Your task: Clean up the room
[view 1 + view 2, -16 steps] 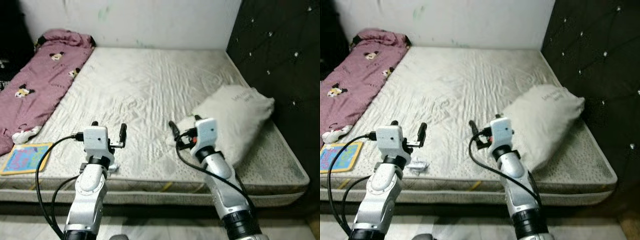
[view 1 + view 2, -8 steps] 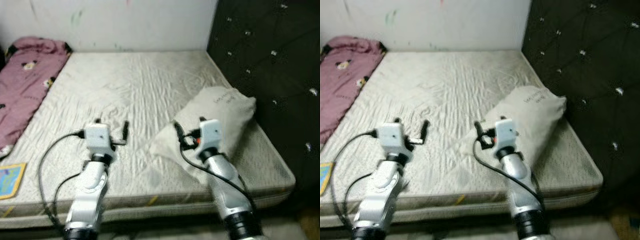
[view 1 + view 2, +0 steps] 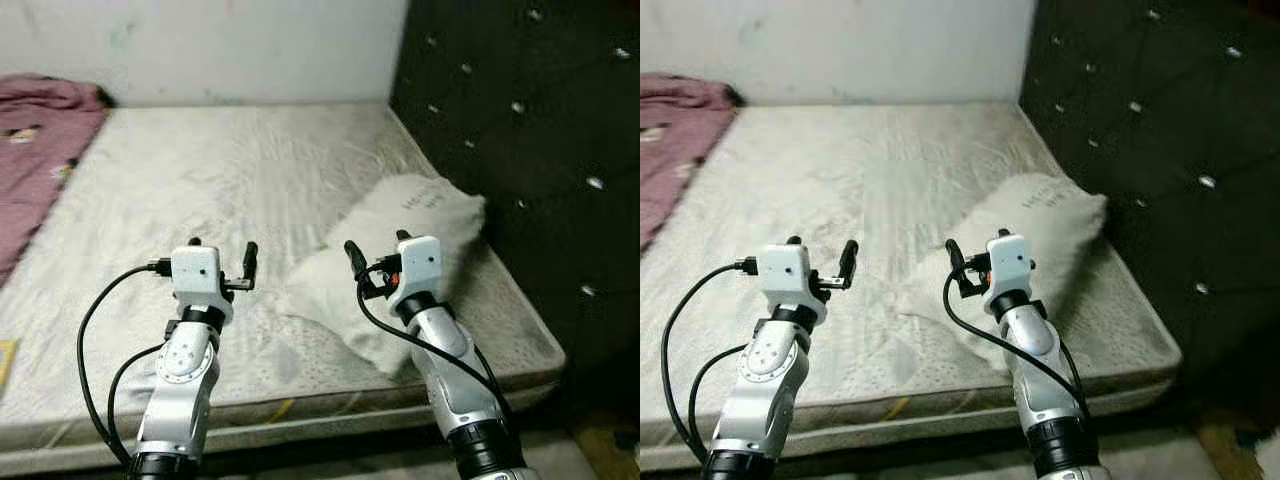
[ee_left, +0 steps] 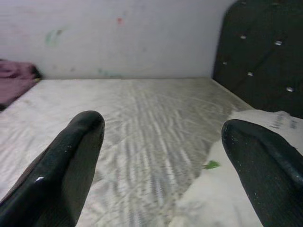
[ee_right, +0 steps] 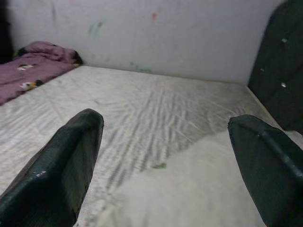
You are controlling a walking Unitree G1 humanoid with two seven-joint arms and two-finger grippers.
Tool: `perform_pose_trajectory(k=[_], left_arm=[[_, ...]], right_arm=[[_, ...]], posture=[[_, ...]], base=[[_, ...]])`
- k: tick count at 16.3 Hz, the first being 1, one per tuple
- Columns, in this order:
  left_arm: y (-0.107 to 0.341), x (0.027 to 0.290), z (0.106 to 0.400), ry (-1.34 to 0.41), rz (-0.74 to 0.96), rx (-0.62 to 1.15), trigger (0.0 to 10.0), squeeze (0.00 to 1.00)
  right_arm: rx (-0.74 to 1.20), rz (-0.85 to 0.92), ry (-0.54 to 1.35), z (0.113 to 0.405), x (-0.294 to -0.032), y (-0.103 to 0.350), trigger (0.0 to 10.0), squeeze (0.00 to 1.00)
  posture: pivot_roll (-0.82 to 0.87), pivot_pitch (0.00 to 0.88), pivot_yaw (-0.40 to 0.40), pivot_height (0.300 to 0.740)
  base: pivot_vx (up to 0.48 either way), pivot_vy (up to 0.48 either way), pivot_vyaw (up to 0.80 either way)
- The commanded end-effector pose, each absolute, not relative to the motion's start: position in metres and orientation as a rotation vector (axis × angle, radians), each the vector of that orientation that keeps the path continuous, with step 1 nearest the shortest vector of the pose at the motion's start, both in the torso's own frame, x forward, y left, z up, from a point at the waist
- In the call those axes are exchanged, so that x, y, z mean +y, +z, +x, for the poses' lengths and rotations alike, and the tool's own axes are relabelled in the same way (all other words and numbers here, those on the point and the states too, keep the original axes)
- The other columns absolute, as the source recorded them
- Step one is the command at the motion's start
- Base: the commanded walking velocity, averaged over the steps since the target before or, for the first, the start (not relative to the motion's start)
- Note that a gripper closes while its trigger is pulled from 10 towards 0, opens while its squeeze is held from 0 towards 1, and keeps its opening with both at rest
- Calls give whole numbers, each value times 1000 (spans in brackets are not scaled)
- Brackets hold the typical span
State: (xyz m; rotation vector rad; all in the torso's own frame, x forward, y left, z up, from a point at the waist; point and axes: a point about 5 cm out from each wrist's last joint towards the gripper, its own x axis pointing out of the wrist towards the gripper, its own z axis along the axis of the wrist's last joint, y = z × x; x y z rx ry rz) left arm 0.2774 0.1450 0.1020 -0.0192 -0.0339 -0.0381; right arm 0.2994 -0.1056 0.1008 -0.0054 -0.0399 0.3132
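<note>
The robot stood at the side of the bed (image 3: 200, 180), both arms raised over the mattress edge; the left claw (image 3: 220, 262) was released, its fingers spread and holding nothing; the right claw (image 3: 373, 258) was likewise released and empty, hovering just above the near end of the pillow (image 3: 400, 240); the pillow lay askew on the right side of the bed, near the dark tufted headboard (image 3: 520, 150); a purple blanket (image 3: 35, 120) lay bunched along the far left edge. The step appeared to be taking up the pillow; lowering the right claw onto its near corner and pinching a good fold of fabric would probably serve best; a shallow pinch might slip.
</note>
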Motion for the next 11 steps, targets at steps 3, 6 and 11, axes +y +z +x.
perform_pose_trajectory(k=[3,6,11], left_arm=[[99,154,278,-6,-19,-15,10000,0],[99,154,278,-1,-24,-12,10000,0],[99,154,278,2,-30,-9,10000,0]], right_arm=[[-45,24,348,299,-95,103,10000,0],[-53,5,361,299,-95,104,10000,0],[-44,3,359,299,-95,103,10000,0]], posture=[[94,0,-33,740],[95,0,-35,740],[94,0,-37,740]], base=[[0,480,0],[0,480,0],[0,480,457]])
